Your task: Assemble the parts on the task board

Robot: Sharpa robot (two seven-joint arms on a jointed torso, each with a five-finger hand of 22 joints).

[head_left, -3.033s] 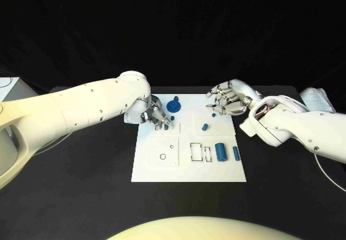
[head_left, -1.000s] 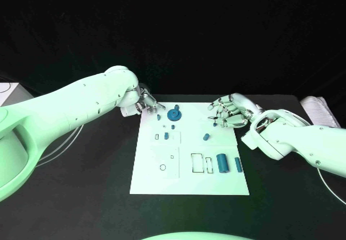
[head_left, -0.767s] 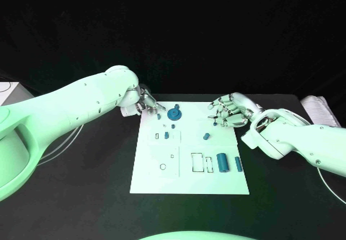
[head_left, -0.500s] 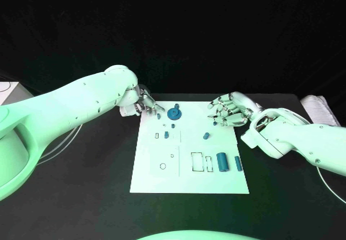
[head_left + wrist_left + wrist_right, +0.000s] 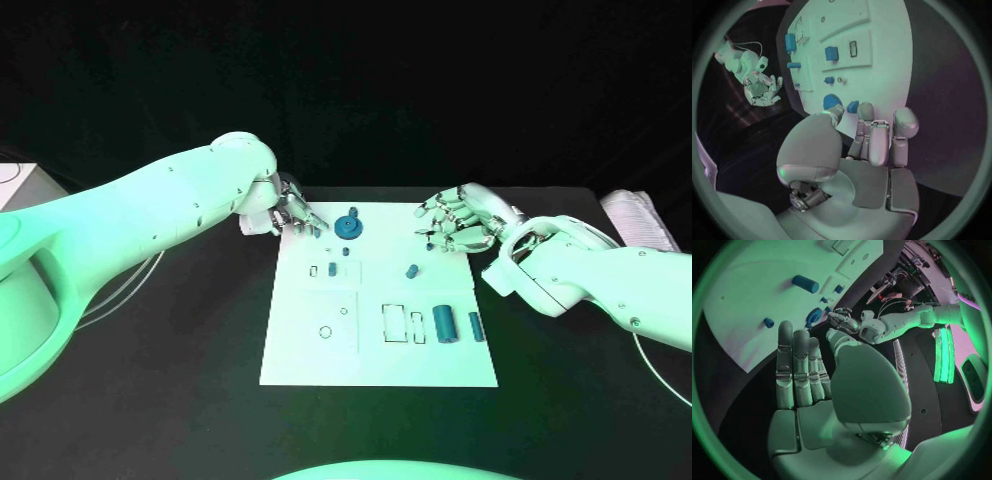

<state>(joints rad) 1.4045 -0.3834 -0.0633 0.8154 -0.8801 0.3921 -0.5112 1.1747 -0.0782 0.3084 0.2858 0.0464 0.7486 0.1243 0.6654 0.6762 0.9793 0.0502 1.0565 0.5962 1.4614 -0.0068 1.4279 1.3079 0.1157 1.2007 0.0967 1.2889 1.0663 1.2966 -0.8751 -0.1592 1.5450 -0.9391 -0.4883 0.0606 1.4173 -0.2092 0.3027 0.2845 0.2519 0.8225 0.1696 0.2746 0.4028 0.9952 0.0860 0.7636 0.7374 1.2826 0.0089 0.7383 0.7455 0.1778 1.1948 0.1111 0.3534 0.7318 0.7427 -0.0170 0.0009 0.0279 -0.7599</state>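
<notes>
The white task board (image 5: 433, 360) lies in the middle of the black table. My left hand (image 5: 296, 215) hovers over its far left corner and holds thumb and a finger open around a small blue part (image 5: 852, 106), just beside the blue gear (image 5: 348, 227). My right hand (image 5: 459, 220) hovers at the board's far right edge, fingers spread, with nothing in it. Small blue parts stand at mid-board, one (image 5: 333, 268) on the left and one (image 5: 413, 270) on the right. A blue cylinder (image 5: 446, 324) and a thinner one (image 5: 475, 324) lie near the right edge.
Empty outlined slots (image 5: 392, 322) mark the near half of the board. A pale folded cloth (image 5: 643, 222) lies at the table's far right. Bare black table surrounds the board on both sides.
Since three seconds ago my left hand has gone from the board's left slot area to its far left corner beside the gear. The right hand has barely moved.
</notes>
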